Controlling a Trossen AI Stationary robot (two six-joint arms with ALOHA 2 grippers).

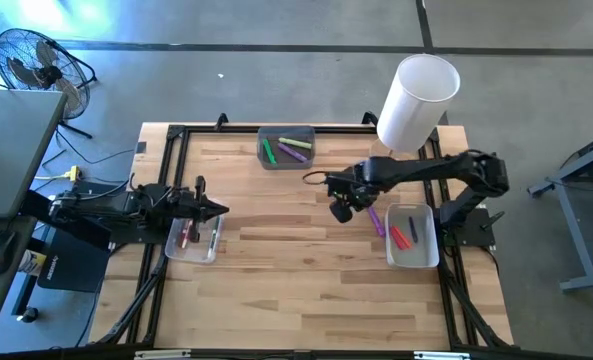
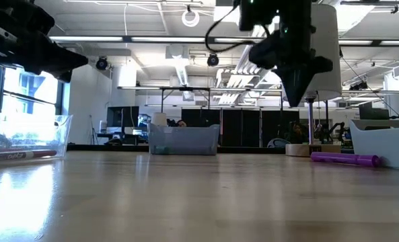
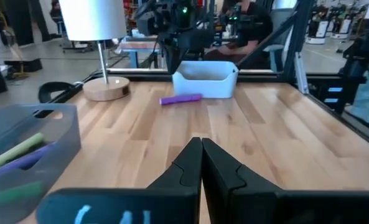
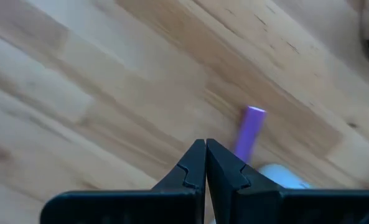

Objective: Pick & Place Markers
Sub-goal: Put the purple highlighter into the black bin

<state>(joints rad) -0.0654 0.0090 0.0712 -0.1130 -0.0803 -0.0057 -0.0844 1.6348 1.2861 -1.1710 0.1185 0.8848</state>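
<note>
A purple marker (image 1: 376,221) lies flat on the table just left of the right tray (image 1: 428,250); it also shows in the low view (image 2: 344,159) and the right wrist view (image 4: 251,129). My right gripper (image 1: 340,206) (image 4: 205,147) hangs shut above the table, a little left of that marker, pointing down. The right tray holds a red marker (image 1: 400,238). The far tray (image 1: 301,160) holds green, yellow-green and purple markers (image 1: 288,149). My left gripper (image 1: 220,210) (image 3: 201,147) is shut, held level over the left tray (image 1: 208,254), which holds a red marker (image 1: 186,235).
A white lamp (image 1: 417,102) on a round wooden base stands at the table's far right corner, close behind my right arm. A black frame (image 1: 166,160) rims the table. Bare wood stretches across the table's middle and near side (image 1: 296,290).
</note>
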